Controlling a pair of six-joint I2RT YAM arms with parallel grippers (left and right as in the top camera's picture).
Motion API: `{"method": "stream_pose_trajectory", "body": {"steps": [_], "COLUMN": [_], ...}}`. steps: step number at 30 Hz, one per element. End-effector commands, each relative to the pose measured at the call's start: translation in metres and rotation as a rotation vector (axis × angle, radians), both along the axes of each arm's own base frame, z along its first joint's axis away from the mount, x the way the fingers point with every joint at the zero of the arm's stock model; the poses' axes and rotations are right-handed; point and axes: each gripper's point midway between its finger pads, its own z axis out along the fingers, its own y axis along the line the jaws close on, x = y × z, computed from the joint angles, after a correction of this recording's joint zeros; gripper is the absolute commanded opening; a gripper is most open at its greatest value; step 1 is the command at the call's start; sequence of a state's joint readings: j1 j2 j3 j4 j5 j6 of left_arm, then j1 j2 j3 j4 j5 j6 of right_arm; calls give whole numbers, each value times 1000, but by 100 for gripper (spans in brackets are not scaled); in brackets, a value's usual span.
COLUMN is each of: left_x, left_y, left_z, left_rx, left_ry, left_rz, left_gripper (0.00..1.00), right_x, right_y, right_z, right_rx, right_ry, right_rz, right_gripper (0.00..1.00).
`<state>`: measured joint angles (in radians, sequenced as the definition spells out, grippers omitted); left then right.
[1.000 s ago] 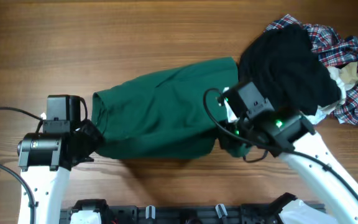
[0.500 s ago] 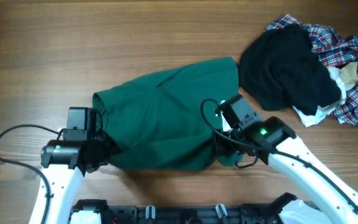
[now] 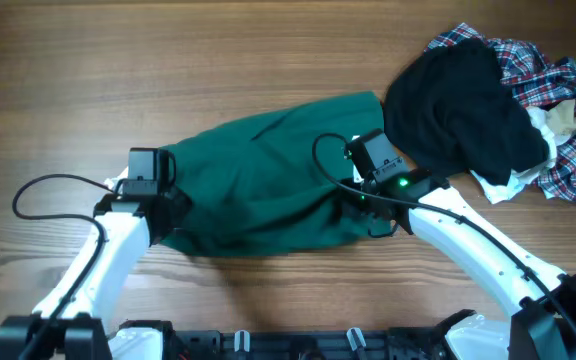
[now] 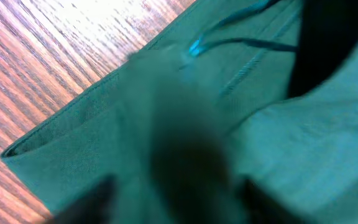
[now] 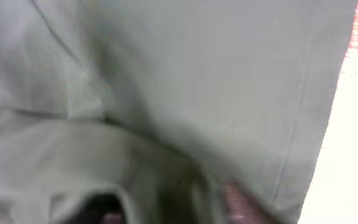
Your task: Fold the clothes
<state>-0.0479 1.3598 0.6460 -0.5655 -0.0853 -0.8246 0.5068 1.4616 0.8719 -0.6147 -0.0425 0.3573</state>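
The green cloth (image 3: 268, 185) lies in the middle of the table (image 3: 118, 60), stretched long from left to right. It is bunched and wrinkly, not yet folded flat. The left gripper (image 3: 171, 212) sits at the cloth's left end. The right gripper (image 3: 366, 208) sits at its right end, near the front edge.

I think each arm is letting go of its end, after the two lowered that edge together. Holding both ends would stop such a soft, thin cloth from sagging in the middle.

Both wrist views are full of green cloth, very close and blurry (a seam and a loose thread show in the left one). So I cannot tell how wide the fingers are on either side, or if they still have the cloth pinched.

The black garment (image 3: 458, 100) and the plaid shirt (image 3: 568, 90) sit in a pile at the far right. The black one is just beside the green cloth's far right corner, so a lift there might drag it along.
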Motion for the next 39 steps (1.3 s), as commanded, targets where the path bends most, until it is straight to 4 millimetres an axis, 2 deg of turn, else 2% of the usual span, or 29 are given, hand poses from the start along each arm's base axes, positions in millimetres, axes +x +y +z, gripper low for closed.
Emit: {"method": "stream_pose_trajectory", "body": {"steps": [1,3,4,7,9,13,19,22,25,28,33,34,35,36,38,39], "left_x": [5,16,26,46,68,89,99,107,111,110,122,123,124,127,135,142], "left_y": [2,0,-5,-6,-7,-8,-8,-8,-9,-9,-9,-9,-9,-9,-10,-9], "left_z": [-1,8,19,50,75,91,69,61,53,28,7,2,-2,-1,4,9], "left_rx": [22,19,9,13,30,37,104,108,108,103,102,101,101,102,106,113], "left_ry": [-20,-58,-89,-150,-225,-321,-276,-282,-273,-209,-208,-203,-202,-210,-248,-285], "left_rz": [-9,-20,-76,-93,-133,-141,-270,-277,-278,-282,-282,-282,-282,-281,-279,-275], "left_gripper": [93,98,99,100,100,100,100,100,95,94,86,77,44,22,16,8], "right_x": [10,18,25,50,70,91,141,157,169,175,180,180,180,180,181,181], "right_y": [-1,4,3,2,-1,-11,-11,-14,-25,-37,-38,-37,-33,-33,-32,-31], "right_z": [1,12,20,52,72,76,56,55,58,55,55,55,52,50,40,32], "right_rx": [-11,9,9,50,85,76,33,12,7,2,-8,-2,14,17,18,19], "right_ry": [-33,-60,-78,-143,-209,-283,-409,-461,-497,-496,-518,-519,-514,-509,-492,-476], "right_rz": [4,55,61,75,88,100,176,165,133,106,122,127,137,140,140,143], "right_gripper": [67,71,72,74,78,79,79,79,77,77,75,75,74,73,72,69]}}
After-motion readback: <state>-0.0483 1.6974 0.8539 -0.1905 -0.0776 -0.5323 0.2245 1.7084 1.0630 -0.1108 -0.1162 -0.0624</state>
